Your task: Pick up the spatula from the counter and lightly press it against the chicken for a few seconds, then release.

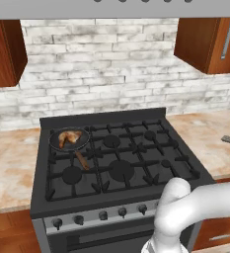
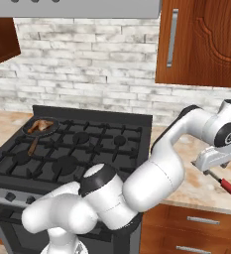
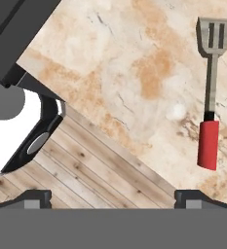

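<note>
Gripper (image 3: 114, 197) was seen open and empty; the spatula (image 3: 211, 97) lay off-centre, past one fingertip (image 3: 195, 198), so it could be missed.

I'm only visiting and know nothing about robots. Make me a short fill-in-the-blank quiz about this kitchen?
1. The spatula has a ___ handle.
2. It lies on the ___ beside the stove.
3. The chicken sits in a ___ on the stove's rear-left burner.
4. The fingers are spread apart and hold ___.

Missing words: red; counter; pan; nothing.
</note>
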